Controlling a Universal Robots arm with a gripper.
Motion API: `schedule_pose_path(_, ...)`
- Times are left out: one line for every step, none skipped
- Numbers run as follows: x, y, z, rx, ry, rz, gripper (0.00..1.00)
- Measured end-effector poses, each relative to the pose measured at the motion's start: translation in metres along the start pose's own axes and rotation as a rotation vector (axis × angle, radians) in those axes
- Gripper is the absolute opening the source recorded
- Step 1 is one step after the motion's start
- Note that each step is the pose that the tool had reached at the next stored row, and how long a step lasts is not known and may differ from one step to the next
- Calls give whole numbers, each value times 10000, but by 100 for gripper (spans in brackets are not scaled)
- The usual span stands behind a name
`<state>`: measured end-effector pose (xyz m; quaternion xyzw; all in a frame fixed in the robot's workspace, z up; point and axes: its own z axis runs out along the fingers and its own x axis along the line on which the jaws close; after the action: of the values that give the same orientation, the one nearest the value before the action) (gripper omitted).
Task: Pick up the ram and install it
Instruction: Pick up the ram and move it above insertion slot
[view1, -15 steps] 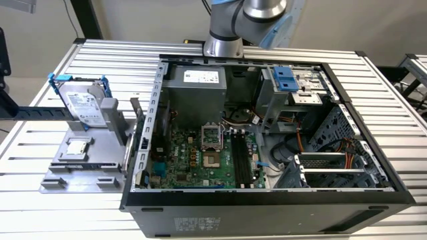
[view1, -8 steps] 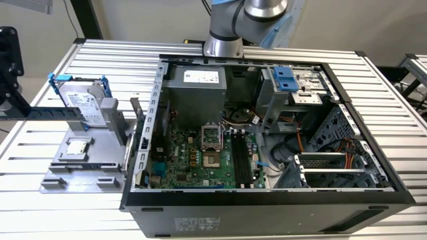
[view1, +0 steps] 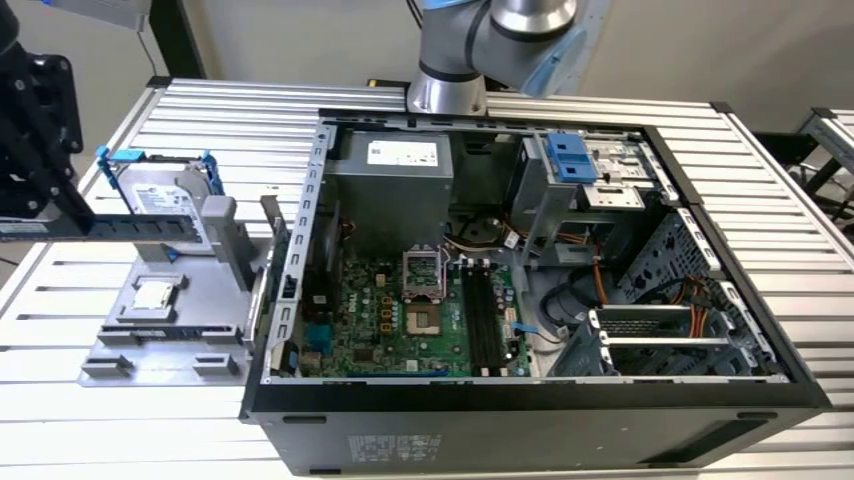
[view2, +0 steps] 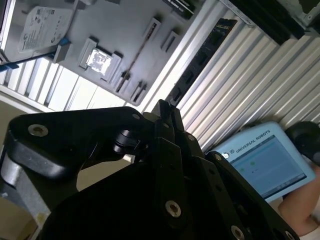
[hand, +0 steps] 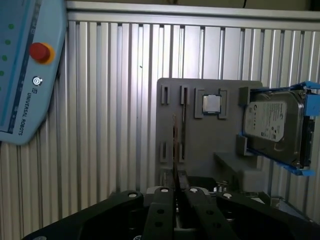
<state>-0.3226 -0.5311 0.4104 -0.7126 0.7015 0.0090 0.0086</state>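
Observation:
The ram (view1: 127, 224) is a thin bluish stick with dark chips, held level above the grey holder plate (view1: 187, 330) at the exterior view's left. My black gripper (view1: 40, 222) is shut on the stick between its two ends. In the first wrist view the ram (hand: 175, 150) shows edge-on, rising from between the closed fingers of my gripper (hand: 176, 192). In the second wrist view the fingers (view2: 170, 130) are pressed together. The motherboard's black slots (view1: 483, 315) lie inside the open computer case (view1: 534, 400), well to the right of the gripper.
On the holder plate stand a silver hard drive in a blue frame (view1: 167, 195) and a small square silver chip (view1: 156, 294). A light-blue teach pendant (hand: 25, 75) lies on the ribbed table (view1: 40, 350). The arm's base (view1: 447, 90) stands behind the case.

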Motion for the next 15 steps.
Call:
schedule_pose_path(0,-25,0,-2,0,0,0)
schedule_pose_path(1,-49,0,-4,0,0,0)
schedule_pose_path(1,-74,0,-5,0,-1,0)
schedule_pose_path(2,-97,0,-8,0,-1,0)
schedule_pose_path(2,-124,0,-10,0,-1,0)
schedule_pose_path(3,-151,0,-12,0,-1,0)
schedule_pose_path(3,-177,0,-15,0,0,0)
schedule_pose_path(3,-205,0,-17,0,0,0)
schedule_pose_path(4,-234,0,-21,0,0,0)
schedule_pose_path(4,-262,-1,-24,0,1,0)
schedule_pose_path(5,-292,-1,-27,0,1,0)
schedule_pose_path(5,-319,0,-30,0,1,0)
schedule_pose_path(6,-347,0,-33,-1,0,0)
schedule_pose_path(6,-373,0,-36,-1,0,0)
schedule_pose_path(7,-401,-1,-40,-1,0,0)
